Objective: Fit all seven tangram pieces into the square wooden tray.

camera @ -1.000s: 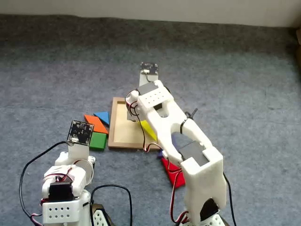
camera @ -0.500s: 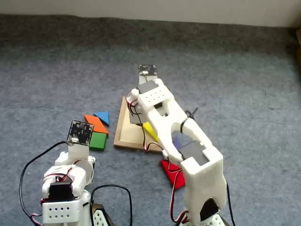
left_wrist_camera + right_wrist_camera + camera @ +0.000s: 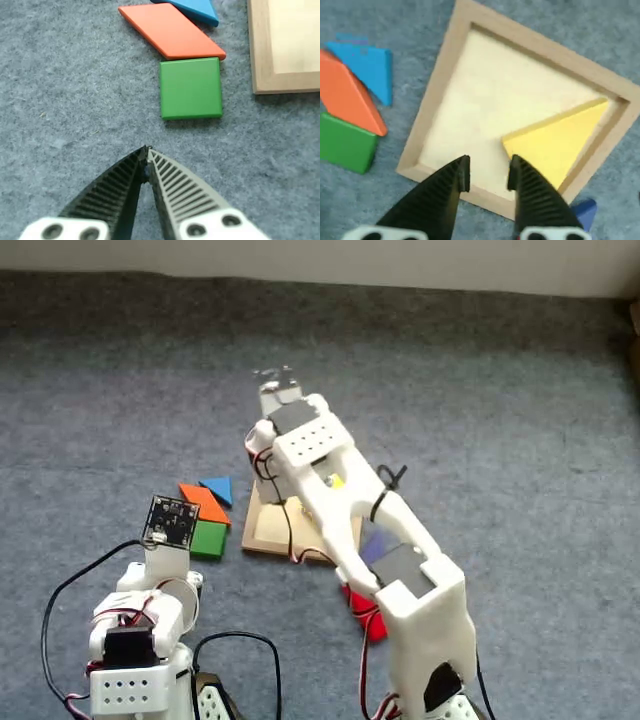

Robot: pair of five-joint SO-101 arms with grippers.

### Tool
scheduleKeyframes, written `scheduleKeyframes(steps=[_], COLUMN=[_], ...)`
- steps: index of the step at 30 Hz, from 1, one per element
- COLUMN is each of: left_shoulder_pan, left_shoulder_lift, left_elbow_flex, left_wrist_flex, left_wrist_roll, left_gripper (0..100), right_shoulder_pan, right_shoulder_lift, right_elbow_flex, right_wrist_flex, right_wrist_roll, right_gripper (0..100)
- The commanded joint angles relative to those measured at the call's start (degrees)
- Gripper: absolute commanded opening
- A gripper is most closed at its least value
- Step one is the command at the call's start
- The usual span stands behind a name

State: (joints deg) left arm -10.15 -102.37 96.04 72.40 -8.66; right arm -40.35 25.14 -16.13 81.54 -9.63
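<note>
Right wrist view: the right hand (image 3: pixel 488 169) hangs above the tray (image 3: pixel 436 100), jaws a little apart and empty. Just ahead of its tips the yellow triangle (image 3: pixel 557 142) lies flat in a tray corner. The left hand (image 3: pixel 146 150), low over the tabletop, is closed on nothing. The green square (image 3: pixel 191 88) lies straight ahead of it, the orange piece (image 3: pixel 171 31) and blue triangle (image 3: pixel 192 7) beyond, so the left arm looks nearer to them.

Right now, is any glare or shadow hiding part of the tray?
Right wrist view: no glare, even light on the wooden tray and the yellow triangle in it. Left wrist view: just a narrow shadow along one edge of the green square. High view: the right arm, not shadow, covers much of the tray.
</note>
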Motion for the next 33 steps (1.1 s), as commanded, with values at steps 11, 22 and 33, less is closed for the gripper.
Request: scheduleKeyframes(steps=[11,22,33], left_shoulder_pan=[-0.1,-0.1,-0.1], left_shoulder_lift=[-1.2,-1.2,-1.2], left_elbow_flex=[1.1,1.1,1.1], left_wrist_flex=[0.4,0.4,0.4], left_wrist_roll=[-0.4,-0.4,-0.4], left_gripper=[1,1,1], right_shoulder_pan=[2.1,7.0,6.3], right_shoulder_lift=[7.1,6.9,6.9], right_elbow_flex=[1.5,1.4,-8.9], right_wrist_flex=[-6.2,-2.6,6.1], right_wrist_roll=[4.7,4.7,4.6], right_gripper=[0.5,0.5,0.5])
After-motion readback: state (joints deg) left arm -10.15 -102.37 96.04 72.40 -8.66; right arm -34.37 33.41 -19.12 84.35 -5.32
